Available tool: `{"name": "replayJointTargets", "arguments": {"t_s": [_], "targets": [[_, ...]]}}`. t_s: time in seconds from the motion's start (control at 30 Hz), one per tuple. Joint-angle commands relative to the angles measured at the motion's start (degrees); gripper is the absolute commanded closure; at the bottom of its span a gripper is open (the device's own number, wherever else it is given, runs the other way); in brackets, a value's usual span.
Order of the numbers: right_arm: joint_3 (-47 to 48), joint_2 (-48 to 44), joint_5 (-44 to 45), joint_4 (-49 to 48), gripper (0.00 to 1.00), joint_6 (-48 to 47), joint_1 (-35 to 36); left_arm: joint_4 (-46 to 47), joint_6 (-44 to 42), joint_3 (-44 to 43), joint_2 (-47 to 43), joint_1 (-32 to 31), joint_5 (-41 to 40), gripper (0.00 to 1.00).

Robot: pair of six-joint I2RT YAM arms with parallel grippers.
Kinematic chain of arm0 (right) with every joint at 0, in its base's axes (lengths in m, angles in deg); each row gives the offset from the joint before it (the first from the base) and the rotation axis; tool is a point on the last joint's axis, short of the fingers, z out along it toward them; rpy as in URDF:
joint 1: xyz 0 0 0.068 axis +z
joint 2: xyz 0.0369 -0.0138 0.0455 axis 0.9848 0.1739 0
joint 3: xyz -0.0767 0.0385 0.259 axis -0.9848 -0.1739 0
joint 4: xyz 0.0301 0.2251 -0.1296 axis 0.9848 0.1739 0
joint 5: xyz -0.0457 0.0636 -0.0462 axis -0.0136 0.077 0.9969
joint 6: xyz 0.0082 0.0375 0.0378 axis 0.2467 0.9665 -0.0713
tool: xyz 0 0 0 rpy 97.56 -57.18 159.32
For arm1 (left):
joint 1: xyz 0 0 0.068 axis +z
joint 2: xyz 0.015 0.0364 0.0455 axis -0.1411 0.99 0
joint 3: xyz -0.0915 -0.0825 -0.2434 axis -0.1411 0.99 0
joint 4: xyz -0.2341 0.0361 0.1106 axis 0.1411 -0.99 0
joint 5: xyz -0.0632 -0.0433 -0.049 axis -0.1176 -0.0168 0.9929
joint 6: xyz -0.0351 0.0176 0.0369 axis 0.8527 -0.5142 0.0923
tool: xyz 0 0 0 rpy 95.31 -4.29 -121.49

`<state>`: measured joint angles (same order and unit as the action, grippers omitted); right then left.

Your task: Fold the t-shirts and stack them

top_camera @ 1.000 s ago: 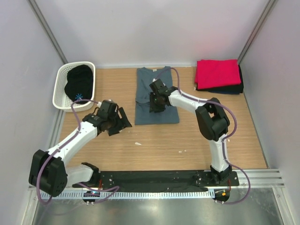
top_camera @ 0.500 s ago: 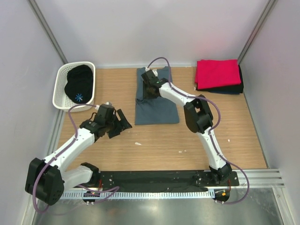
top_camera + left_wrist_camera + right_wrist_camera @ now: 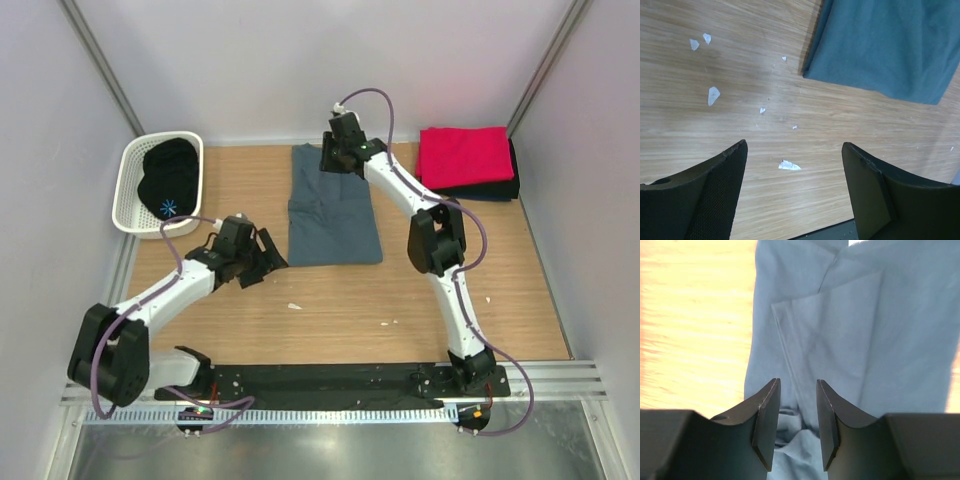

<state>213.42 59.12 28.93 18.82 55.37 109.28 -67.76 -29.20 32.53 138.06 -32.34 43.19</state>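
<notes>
A slate blue-grey t-shirt lies flat mid-table, folded into a long strip. My right gripper hangs over its far collar end, jaws partly open. In the right wrist view that gripper hovers well above the blue cloth, and nothing is pinched. My left gripper stands wide open low over bare wood, just left of the shirt's near-left corner; nothing lies between its fingers. A folded red t-shirt tops dark ones at the far right.
A white perforated basket at the far left holds a black t-shirt. Small white flecks dot the wood near the left gripper. Grey walls close in the table at both sides and at the back.
My right gripper has travelled from the middle of the blue-grey shirt up to its far collar end. The left gripper has shifted slightly right, toward the shirt's near-left corner.
</notes>
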Motion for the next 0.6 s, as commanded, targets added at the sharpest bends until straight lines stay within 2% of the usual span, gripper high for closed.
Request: {"name": "replayJointTargets", "arguments": {"t_s": [0.0,0.1,0.23,0.57], "targets": [[-0.6,-7.5,-6.3,-0.3,0.6,-2.2,0.1,6.9,-1.3,-4.0,4.4,0.1,1.2,0.23],[-8.6,-13.8,-9.6,-2.2,0.6,-2.3,0.7,8.7,-2.0,-6.5,8.5,0.0,1.6,0.28],[-20.6,-18.0,-7.3,-5.6,0.59,-2.4,1.5,9.0,-3.7,-11.8,14.0,-0.6,-0.7,0.34],[-27.1,-14.8,1.7,-5.7,0.63,-1.3,0.4,11.1,-3.1,-15.1,25.6,-2.1,-0.9,0.5]]}}
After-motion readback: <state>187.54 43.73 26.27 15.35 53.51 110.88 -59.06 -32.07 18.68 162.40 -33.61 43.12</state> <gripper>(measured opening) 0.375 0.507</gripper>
